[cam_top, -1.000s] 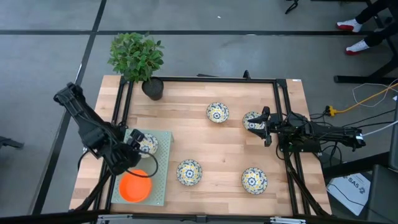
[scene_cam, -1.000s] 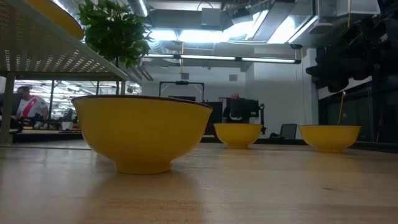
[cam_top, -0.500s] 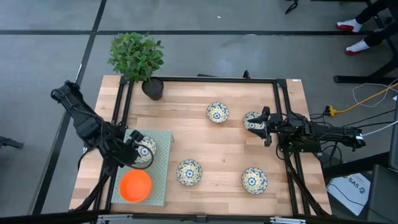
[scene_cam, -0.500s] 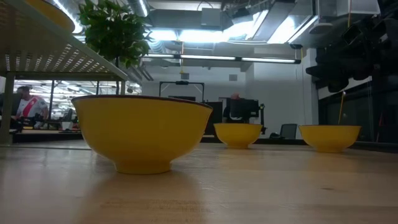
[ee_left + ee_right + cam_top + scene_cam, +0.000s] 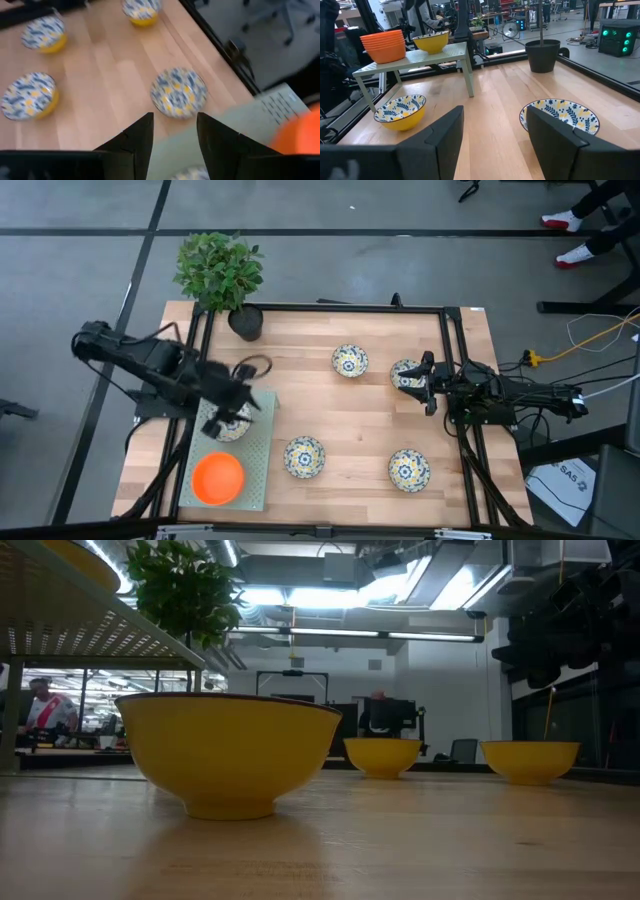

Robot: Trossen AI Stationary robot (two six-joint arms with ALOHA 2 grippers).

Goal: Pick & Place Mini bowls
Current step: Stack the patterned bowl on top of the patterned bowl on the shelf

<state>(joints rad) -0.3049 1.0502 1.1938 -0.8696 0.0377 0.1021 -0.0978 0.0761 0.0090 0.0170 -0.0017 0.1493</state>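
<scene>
Pale wooden planks are being occupied by round floral mini bowls; stacked orange ones are being carried by a perforated green stand. Left gripper is being held spread above it, empty; right gripper is being kept parted, empty.

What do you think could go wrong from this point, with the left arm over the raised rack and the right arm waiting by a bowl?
1. The left gripper, open, hovers above the patterned bowl on the green rack; a careless sweep might knock it off the edge.
2. The orange bowl stack sits close by on the same rack, so the arm could clip and topple it.
3. The right gripper, open, sits right at another patterned bowl; any drift could shove it.
</scene>
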